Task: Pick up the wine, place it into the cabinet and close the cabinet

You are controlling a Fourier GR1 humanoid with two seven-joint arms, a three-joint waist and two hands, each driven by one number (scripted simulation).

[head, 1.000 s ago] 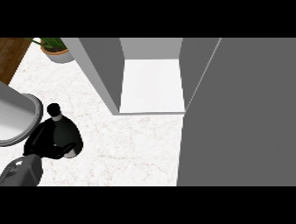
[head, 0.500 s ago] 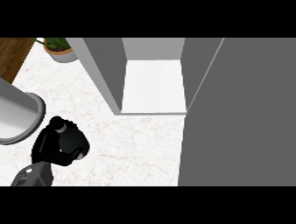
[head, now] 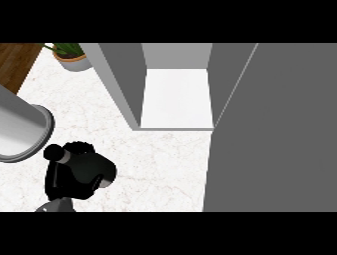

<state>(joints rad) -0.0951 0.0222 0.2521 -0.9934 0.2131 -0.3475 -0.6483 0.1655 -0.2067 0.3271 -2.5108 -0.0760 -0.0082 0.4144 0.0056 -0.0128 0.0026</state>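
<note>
While its grey forearm entered from the bottom edge of the head view, the left hand (head: 76, 174) hung low over the white marble counter (head: 164, 164), its black fingers curled in on themselves. Whether those fingers enclosed anything could not be told, since the hand hid whatever might lie inside it. At the left stood a separate grey cylinder with a broad pale rim (head: 32, 137), not touching the wrist of the black hand.

Just below the hand, at the bottom of the view, a small grey part of the forearm poked up. No wine bottle could be identified with any certainty.

Up and to the right of the hand stood the cabinet (head: 120, 84), its grey side wall facing the hand and its white inner floor (head: 177, 97) exposed. The cabinet door (head: 289, 129) stood open, filling the right side of the view as a large grey panel.

Farther off, at the top left, a potted plant (head: 70, 55) sat on the counter beside a strip of brown wood floor (head: 6, 62).
</note>
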